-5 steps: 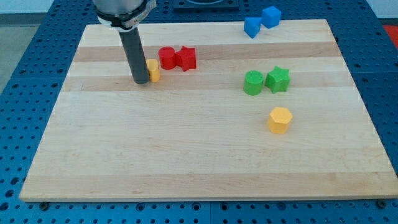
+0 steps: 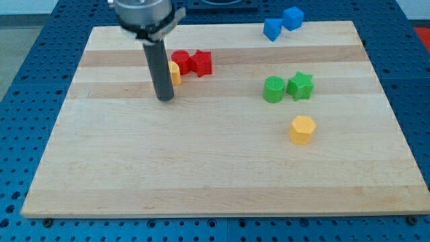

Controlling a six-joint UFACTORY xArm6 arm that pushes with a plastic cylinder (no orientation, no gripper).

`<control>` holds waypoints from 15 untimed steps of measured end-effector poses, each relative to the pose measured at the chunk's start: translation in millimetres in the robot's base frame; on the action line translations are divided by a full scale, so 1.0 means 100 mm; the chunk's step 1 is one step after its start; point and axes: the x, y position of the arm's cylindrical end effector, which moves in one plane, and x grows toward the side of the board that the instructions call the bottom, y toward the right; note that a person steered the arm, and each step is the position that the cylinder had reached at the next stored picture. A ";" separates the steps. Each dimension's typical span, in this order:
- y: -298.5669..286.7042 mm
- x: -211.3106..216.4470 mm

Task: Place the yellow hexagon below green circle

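The yellow hexagon (image 2: 302, 129) lies on the wooden board (image 2: 201, 175), right of centre. The green circle (image 2: 273, 89) lies above it and slightly to its left, with a gap between them. A green star (image 2: 300, 85) touches the circle's right side. My tip (image 2: 165, 98) is far to the left of these blocks, on the board's upper left part. It stands just below and left of a small yellow block (image 2: 175, 72), which the rod partly hides.
A red circle (image 2: 180, 61) and a red star (image 2: 201, 62) sit side by side just right of the small yellow block. Two blue blocks (image 2: 272, 29) (image 2: 293, 17) lie at the board's top edge, upper right.
My tip has moved right and down the view. The small yellow block has shifted slightly up and right, now against the red circle.
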 end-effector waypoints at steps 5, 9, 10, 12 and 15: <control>1.76 0.70; 1.32 1.57; 2.16 1.63; 2.68 1.04; 2.25 0.60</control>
